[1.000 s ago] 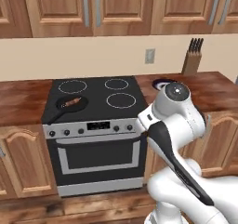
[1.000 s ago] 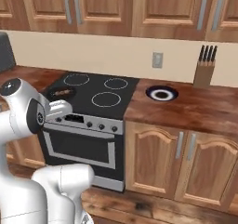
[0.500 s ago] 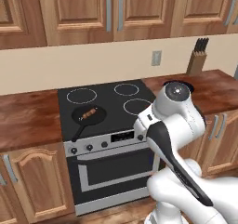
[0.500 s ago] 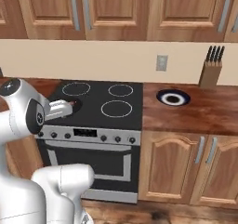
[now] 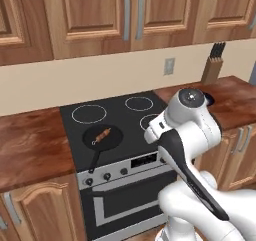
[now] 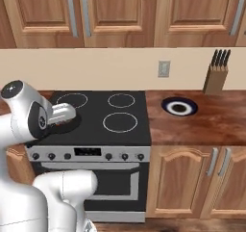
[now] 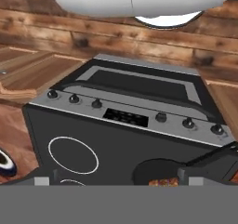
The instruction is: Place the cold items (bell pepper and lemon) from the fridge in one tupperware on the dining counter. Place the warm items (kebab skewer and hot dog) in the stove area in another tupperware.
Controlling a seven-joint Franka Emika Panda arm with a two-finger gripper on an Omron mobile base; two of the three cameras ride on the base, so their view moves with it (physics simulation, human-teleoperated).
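A kebab skewer (image 5: 103, 134) lies in a black frying pan (image 5: 102, 137) on the front left burner of the black stove (image 5: 120, 122). In the hand view the same pan (image 7: 157, 170) sits at the bottom edge with the skewer (image 7: 162, 182) just showing on it. My gripper (image 7: 116, 182) is open, its fingertips (image 7: 41, 180) set wide apart above the stove top, and nothing is between them. The right base view has my white hand (image 6: 62, 113) hovering over the stove's left side, covering the pan.
A dark-rimmed plate (image 6: 178, 106) rests on the wooden counter right of the stove, with a knife block (image 6: 217, 72) behind it by the wall. Wooden cabinets hang above, and the oven door and knobs (image 5: 131, 161) face me. Counter (image 5: 30, 145) extends left of the stove.
The whole picture has shifted, so the base has driven: the stove now sits closer and more centred. The arm holds the same pose, and the skewer stays in the pan.
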